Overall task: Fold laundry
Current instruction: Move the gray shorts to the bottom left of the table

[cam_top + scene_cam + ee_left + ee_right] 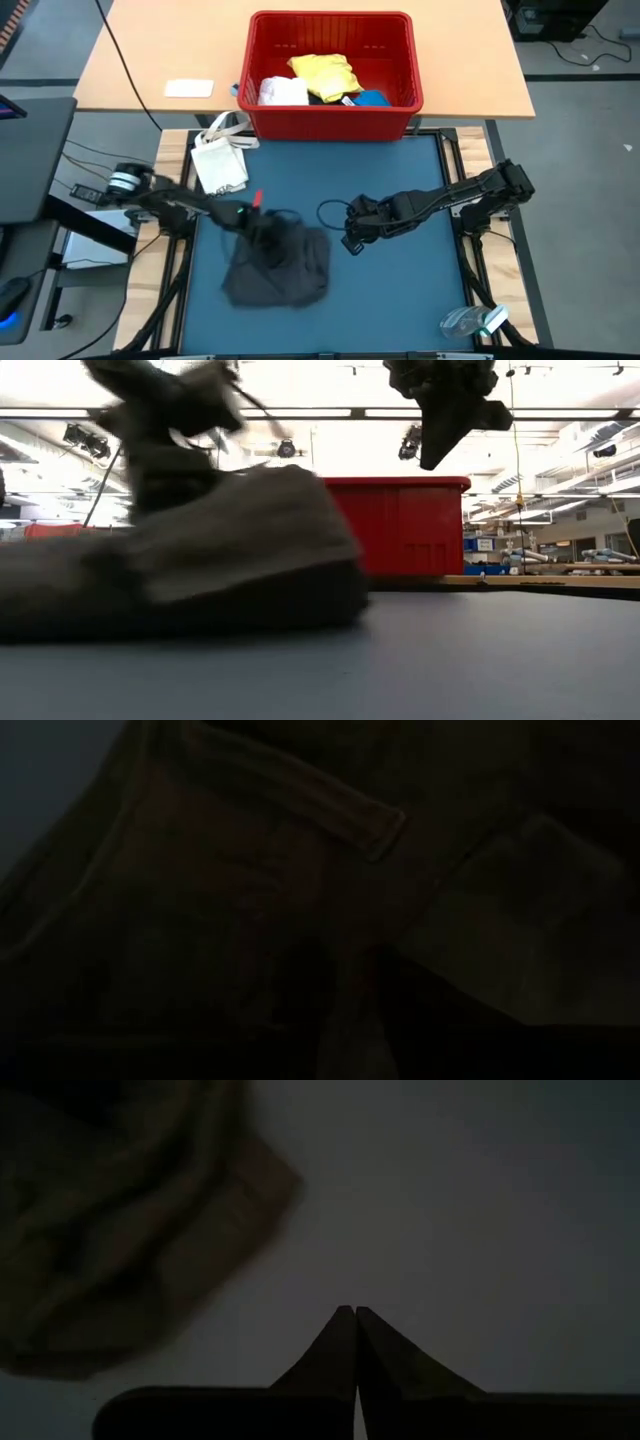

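A dark grey garment lies crumpled on the blue mat, left of centre, and shows as a heap in the low view. My left gripper is at its far-left part, shut on cloth. In the left wrist view the garment fills the picture. My right gripper hangs shut above the mat, right of the garment and clear of it. A yellow T-shirt, a white cloth and a blue piece lie in the red basket. My left gripper holds the dark grey garment at its far-left part, coming from above. A bunch of cloth rises from the heap up to the gripper. The rest of the garment lies on the mat. The fingers are hidden by cloth, so layers cannot be told.
The red basket stands at the mat's far edge on a wooden table. A small white bag with straps lies at the far-left corner. A clear plastic item lies at the near-right corner. Bare blue mat spreads right of the garment.
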